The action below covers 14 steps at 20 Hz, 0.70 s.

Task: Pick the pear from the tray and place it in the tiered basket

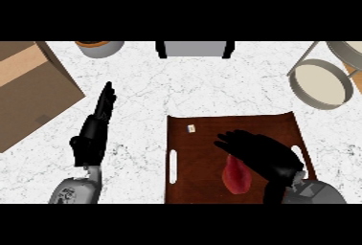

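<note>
- Over the tray (212,125), the right hand (263,153) hovers with fingers (228,141) apart above the pear (237,181), likely poised to grasp
- Beside the tray, the left hand (94,134) rests, fingers straight, kept clear

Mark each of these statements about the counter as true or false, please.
1. The pear lies on the tray. True.
2. The right hand is above the tiered basket. False: it is over the tray, partly covering the pear.
3. The left hand holds the pear. False: it is beside the tray on the left, fingers straight, holding nothing.
4. No pear shows in the tiered basket. True.
</note>
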Each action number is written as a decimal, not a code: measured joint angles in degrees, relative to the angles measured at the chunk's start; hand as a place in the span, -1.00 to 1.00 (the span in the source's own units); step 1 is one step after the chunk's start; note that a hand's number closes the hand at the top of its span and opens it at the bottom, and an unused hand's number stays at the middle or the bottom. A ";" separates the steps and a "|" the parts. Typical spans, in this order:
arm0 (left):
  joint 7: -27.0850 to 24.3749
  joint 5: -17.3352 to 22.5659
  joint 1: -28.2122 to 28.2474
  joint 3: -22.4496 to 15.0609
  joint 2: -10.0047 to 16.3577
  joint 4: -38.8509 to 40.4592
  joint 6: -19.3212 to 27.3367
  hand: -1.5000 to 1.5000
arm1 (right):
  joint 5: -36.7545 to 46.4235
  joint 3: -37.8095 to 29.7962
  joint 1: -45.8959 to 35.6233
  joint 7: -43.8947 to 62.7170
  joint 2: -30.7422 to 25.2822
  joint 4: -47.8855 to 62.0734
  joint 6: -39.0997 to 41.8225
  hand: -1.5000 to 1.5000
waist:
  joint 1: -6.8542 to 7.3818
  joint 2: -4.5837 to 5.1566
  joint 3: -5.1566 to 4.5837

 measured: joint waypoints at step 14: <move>-0.35 0.02 0.95 1.44 0.24 -0.70 -1.97 0.00 | 2.31 -0.27 1.30 -2.54 3.50 4.84 -3.49 -1.00 | 0.00 0.00 0.00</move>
